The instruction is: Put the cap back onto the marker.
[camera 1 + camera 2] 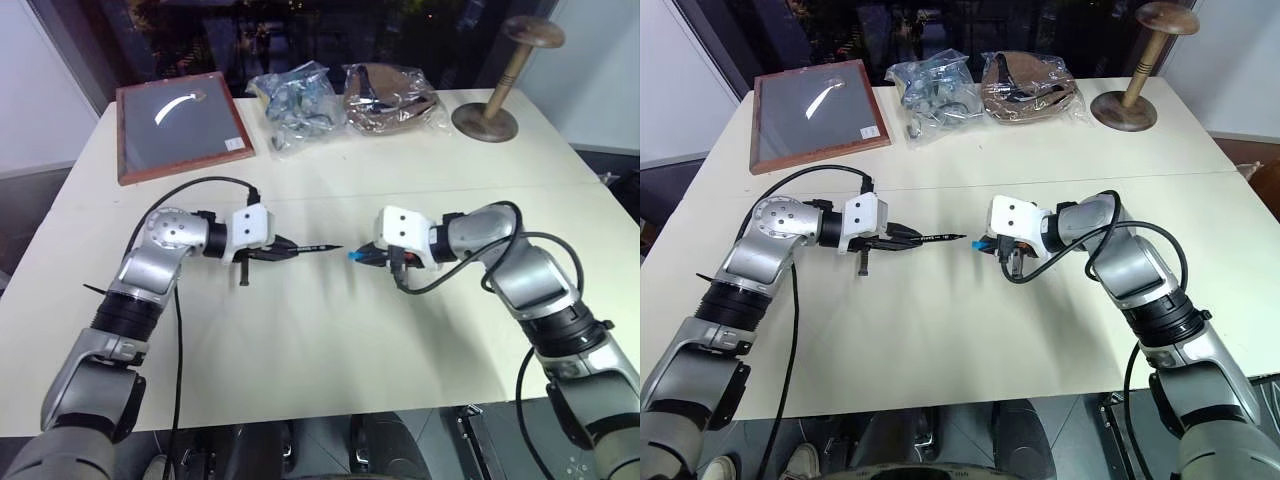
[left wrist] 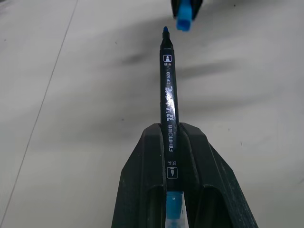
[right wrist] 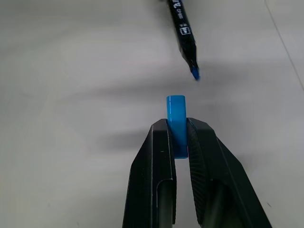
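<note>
head views: the left gripper [image 1: 283,250] pinches the thin black marker with white print on its barrel [image 1: 312,248], held above the pale table top [image 1: 330,340] with its pointed tip toward the right gripper [image 1: 368,256]. the right gripper is clamped on the tiny bright light-blue plastic cap [image 1: 353,256], facing the tip across a small gap; cap and tip are apart. at the far side of the table: a wooden-framed dark board [image 1: 180,125], two clear plastic bags of small items [image 1: 345,98], a turned wooden stand [image 1: 500,80].

left wrist view: both black fingers [image 2: 142,175] are pressed onto the marker barrel, a light-blue end showing between them near the base; the blue tip sits just short of the cap.

right wrist view: fingers [image 3: 159,156] squeeze the cap, its open end forward; the marker tip lies just beyond, slightly off to one side, not touching.
</note>
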You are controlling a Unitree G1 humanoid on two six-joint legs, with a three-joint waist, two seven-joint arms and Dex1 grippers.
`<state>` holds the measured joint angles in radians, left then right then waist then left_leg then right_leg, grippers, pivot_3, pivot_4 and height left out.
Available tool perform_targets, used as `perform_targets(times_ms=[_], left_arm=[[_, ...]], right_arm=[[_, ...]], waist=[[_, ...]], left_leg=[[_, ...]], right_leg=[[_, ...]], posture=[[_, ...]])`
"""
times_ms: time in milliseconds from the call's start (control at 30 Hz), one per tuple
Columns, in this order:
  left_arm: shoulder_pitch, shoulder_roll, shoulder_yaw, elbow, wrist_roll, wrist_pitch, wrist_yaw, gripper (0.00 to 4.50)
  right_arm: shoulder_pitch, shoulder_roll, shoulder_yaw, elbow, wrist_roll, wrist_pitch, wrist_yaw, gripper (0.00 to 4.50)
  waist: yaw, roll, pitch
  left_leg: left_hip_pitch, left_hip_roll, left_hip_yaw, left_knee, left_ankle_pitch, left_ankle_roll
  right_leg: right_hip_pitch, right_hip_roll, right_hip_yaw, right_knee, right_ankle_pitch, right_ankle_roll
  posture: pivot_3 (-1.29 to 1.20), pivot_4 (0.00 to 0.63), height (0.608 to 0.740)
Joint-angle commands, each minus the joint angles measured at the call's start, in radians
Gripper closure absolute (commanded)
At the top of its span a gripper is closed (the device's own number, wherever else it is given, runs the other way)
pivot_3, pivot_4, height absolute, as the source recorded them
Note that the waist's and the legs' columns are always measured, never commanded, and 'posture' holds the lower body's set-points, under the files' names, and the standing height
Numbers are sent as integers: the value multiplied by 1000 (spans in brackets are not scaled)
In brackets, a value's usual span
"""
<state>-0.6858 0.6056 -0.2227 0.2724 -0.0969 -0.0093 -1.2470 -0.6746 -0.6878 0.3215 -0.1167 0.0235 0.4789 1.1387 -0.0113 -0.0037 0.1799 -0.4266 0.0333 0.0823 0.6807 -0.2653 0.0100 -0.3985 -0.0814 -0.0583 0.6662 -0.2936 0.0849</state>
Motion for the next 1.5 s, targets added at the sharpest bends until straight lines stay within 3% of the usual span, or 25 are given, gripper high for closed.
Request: perform_targets(times_ms=[33, 1500], left_arm=[[-10, 4, 5, -33, -2, -7, -2, 4500], [15, 7, 2, -64, 7, 2, -14, 4500]], right_arm=[[-36, 13, -2, -21, 1, -1, -10, 4447], [-47, 8, 3, -32, 11, 2, 13, 4447]], waist=[[0, 0, 0], [0, 0, 0]], left_leg=[[0, 0, 0, 0, 0, 0], [0, 0, 0, 0, 0, 0]], right_leg=[[0, 0, 0, 0, 0, 0], [0, 0, 0, 0, 0, 0]], posture=[[0, 150, 740], [0, 150, 740]])
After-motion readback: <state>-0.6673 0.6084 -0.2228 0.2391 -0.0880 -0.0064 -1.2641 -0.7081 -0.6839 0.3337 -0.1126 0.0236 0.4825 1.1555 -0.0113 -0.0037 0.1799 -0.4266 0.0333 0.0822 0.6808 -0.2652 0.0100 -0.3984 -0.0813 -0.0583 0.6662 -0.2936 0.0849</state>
